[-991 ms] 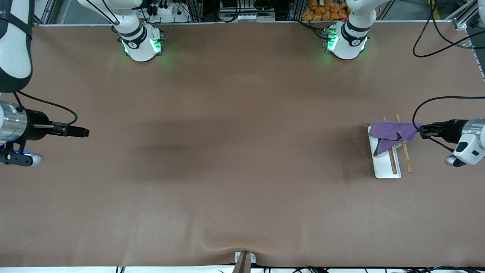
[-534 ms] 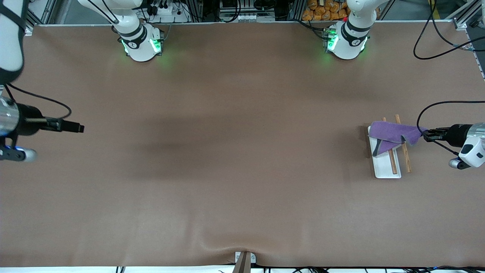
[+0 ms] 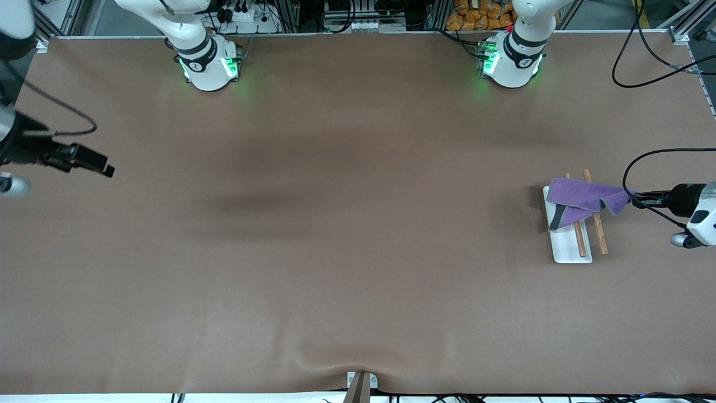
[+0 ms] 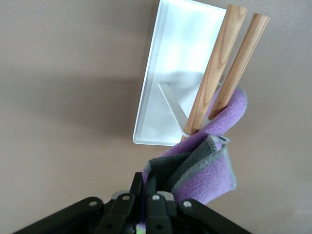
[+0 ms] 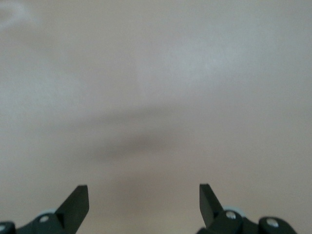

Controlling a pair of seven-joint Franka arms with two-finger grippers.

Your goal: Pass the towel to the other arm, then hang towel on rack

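1. Front view: the towel (image 3: 582, 197) is draped over the rack (image 3: 569, 240) at my left arm's end of the tabletop (image 3: 347, 235); my left gripper (image 3: 637, 200) pinches its corner, so I judge the handover done and only the letting go left. My right gripper (image 3: 103, 168) is moving away, well apart.
2. Left wrist view: my jaws are shut on the towel's edge (image 4: 195, 170), its fold looped round the rods (image 4: 219, 83) above the white base (image 4: 170, 73). Nothing obstructs.
3. Right wrist view: my right gripper (image 5: 144, 202) is wide open and empty over bare tabletop.

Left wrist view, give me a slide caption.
Left hand shut on purple towel draped over the rack.
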